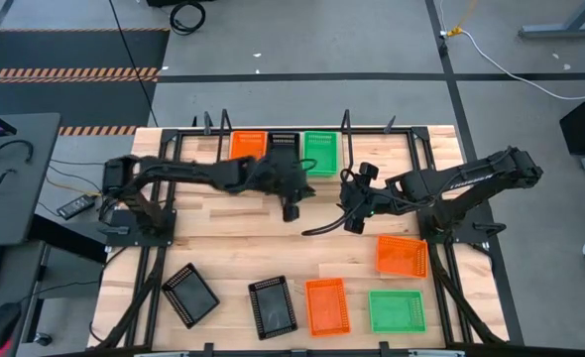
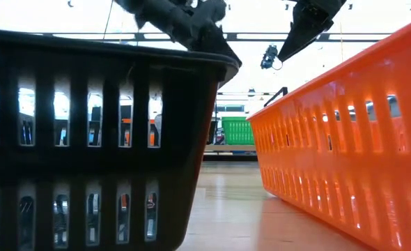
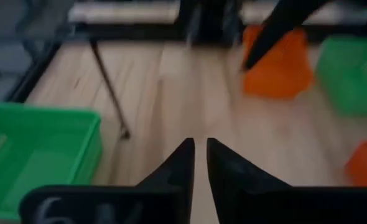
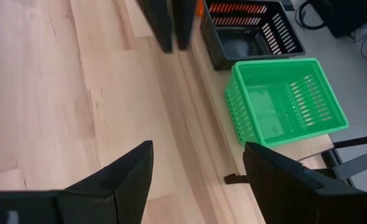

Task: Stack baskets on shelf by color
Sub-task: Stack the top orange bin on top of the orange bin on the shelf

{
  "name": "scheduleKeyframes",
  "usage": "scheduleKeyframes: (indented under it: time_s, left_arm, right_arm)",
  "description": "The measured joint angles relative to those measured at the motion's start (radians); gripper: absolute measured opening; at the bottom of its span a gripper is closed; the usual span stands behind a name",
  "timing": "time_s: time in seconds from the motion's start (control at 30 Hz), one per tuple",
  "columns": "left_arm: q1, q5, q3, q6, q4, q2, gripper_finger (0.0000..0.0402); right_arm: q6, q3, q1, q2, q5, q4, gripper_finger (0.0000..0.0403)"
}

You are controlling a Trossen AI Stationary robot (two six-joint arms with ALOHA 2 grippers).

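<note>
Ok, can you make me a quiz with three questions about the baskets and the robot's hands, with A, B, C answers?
1. Seen from above, where on the shelf is the green basket?
A. right end of the row
B. middle
C. left end

2. How many orange baskets lie on the tabletop, off the shelf?
A. one
B. two
C. four

3. The right gripper is:
A. open and empty
B. shut on a black basket
C. shut on an orange basket

Answers:
1 A: it sits to the right of the shelf's black basket.
2 B: two orange ones show in front.
3 A: its fingers spread over bare wood, while the left gripper hangs shut near the shelf.
</note>
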Motion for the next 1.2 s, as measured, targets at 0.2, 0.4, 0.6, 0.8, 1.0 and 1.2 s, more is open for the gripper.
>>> scheduleKeyframes:
  time_s: [0.2,0.4,0.6,0.8,1.0,1.2]
  left_arm:
    - [-0.054,-0.035,-0.275,-0.048,0.413,-0.158,0.0031]
    - [-0.057,-0.03,-0.462,-0.096,0.599,-0.29,0.0028]
    - [-0.055,-0.021,-0.576,-0.094,0.605,-0.389,0.0042]
    - [-0.03,-0.023,-0.592,-0.094,0.594,-0.425,0.0054]
    - [-0.029,-0.022,-0.591,-0.042,0.577,-0.432,0.0057]
    - [-0.004,-0.023,-0.59,-0.021,0.58,-0.471,0.0058]
  right_arm:
    - [0.012,0.0,0.011,0.0,0.0,0.032,0.0254]
    - [0.157,-0.024,0.011,0.001,-0.052,0.011,0.0254]
    - [0.451,-0.026,0.012,0.002,-0.296,-0.175,0.0254]
    - [0.9,-0.026,0.038,0.002,-0.507,-0.447,0.024]
    - [1.19,-0.026,0.105,0.016,-0.527,-0.39,0.0231]
    - [1.327,-0.026,0.188,0.137,-0.576,-0.339,0.023]
